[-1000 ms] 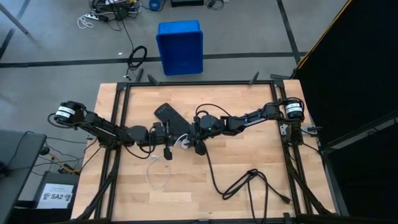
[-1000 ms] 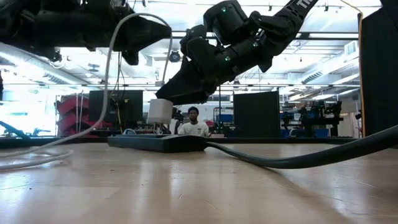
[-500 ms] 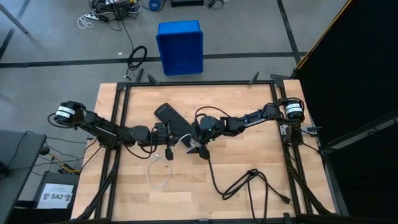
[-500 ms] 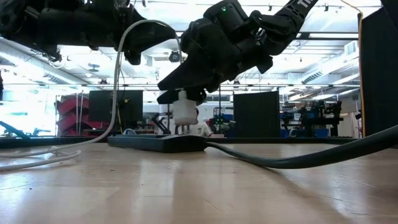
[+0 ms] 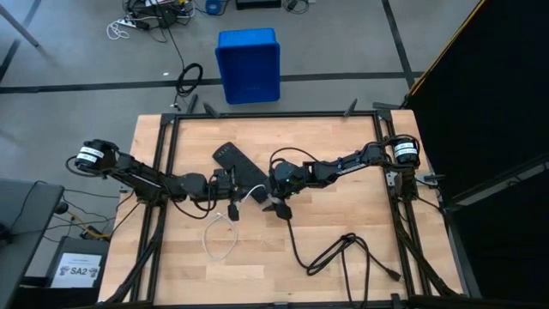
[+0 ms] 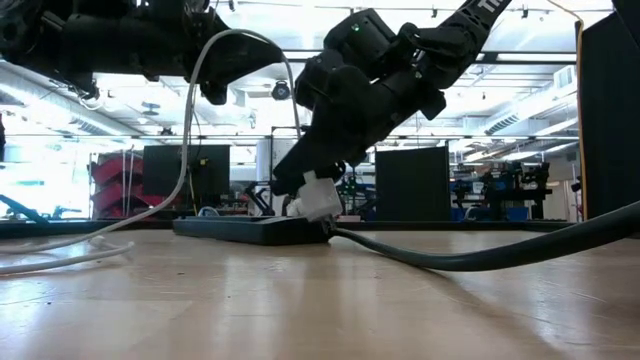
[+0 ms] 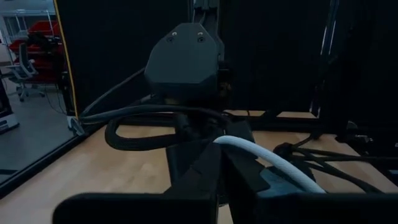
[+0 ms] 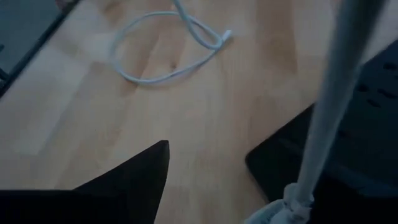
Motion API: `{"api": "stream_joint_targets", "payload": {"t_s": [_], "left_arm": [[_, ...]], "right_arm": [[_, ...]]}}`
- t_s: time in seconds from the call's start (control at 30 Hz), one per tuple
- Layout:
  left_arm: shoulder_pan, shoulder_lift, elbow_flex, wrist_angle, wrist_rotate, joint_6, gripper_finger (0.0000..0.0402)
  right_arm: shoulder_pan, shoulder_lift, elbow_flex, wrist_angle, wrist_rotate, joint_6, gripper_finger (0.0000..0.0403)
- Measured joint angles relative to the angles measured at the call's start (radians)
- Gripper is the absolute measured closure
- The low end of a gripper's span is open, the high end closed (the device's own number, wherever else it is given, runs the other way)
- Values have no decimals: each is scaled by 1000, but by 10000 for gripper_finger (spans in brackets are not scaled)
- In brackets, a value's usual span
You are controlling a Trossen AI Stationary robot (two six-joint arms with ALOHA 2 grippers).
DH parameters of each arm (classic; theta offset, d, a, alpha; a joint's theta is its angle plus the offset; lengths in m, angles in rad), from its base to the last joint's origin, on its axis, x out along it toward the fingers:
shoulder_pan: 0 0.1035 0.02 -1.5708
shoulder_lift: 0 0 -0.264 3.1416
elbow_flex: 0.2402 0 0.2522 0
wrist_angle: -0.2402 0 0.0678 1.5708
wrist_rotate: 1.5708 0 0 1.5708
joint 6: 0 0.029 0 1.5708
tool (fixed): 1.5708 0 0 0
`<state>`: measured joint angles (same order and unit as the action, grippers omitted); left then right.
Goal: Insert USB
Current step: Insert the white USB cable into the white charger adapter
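USB cable (image 5: 221, 243) runs white across the wooden table (image 5: 343, 154), its loose loop lying at about seven o'clock from the table's middle and its upper end clamped in the left gripper (image 5: 232, 199), whose fingers are shut on it. At three o'clock from that gripper, past the black power strip (image 5: 238, 163), the right gripper (image 5: 273, 204) hangs with its jaws spread wide. In the low view the small white charger block (image 6: 317, 197) sits tilted just beneath it at the strip's end; whether the fingers touch it cannot be told.
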<state>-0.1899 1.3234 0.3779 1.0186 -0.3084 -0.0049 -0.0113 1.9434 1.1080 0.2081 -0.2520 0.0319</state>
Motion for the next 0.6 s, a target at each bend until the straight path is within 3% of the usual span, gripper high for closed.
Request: {"api": "stream_joint_targets", "payload": {"t_s": [0.1, 0.33, 0.6], "left_arm": [[0, -2, 0, 0, 0, 0, 402], [0, -8, 0, 0, 8, 0, 402], [0, -9, 0, -1, 8, 1, 402]], "right_arm": [[-2, 0, 0, -15, 53, -1, 145], [-21, 0, 0, -72, 58, -29, 185], [-23, 0, 0, -69, 57, -79, 334]]}}
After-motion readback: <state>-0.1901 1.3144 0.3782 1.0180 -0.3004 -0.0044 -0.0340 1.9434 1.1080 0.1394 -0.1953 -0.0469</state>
